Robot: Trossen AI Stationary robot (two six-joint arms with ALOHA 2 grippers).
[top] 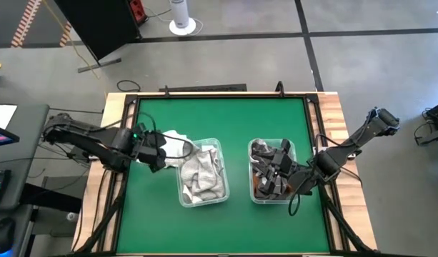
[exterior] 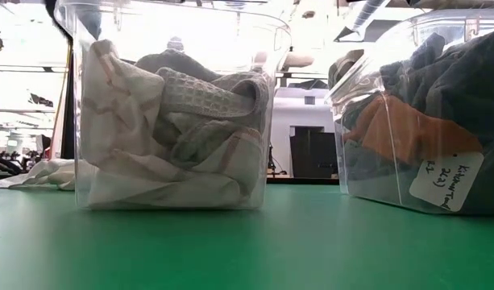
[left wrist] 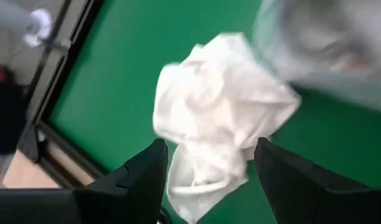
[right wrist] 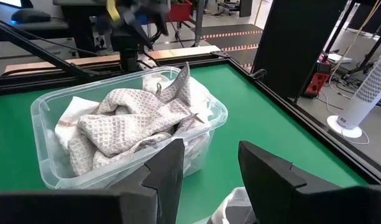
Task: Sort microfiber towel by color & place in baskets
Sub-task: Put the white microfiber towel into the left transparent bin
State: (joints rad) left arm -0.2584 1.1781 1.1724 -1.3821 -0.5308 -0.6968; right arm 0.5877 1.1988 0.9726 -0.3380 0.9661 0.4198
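- Towels: you have a white towel [top: 177, 138] lying crumpled on the green table [top: 226, 121], at about 10 o'clock from the table's centre, touching the outer corner of the left basket [top: 201, 200].
- In the left wrist view that same white towel [left wrist: 218, 112] sits just ahead of the fingers [left wrist: 146, 171], which stand apart with nothing clamped between them.
- Your left gripper [top: 156, 151] is at 9 o'clock on the table, just beside the left basket's near corner and the white towel.
- The left basket holds light cloth: a grey waffle-weave towel [top: 203, 170] heaped over white pieces. From the low view you see it through the clear wall [exterior: 170, 113], filling most of the tub.
- The right basket [top: 253, 196] sits at 3 o'clock, well apart from the left one, and holds dark towels [top: 265, 153]. The low view shows dark grey cloth, an orange-brown patch [exterior: 396, 133] and a white handwritten label [exterior: 446, 180] on the wall.
- Your right gripper [top: 279, 175] hangs over the dark pile in the right basket. In the right wrist view its fingers [right wrist: 171, 165] are parted, gripping nothing, and the left basket [right wrist: 47, 118] shows ahead of them.
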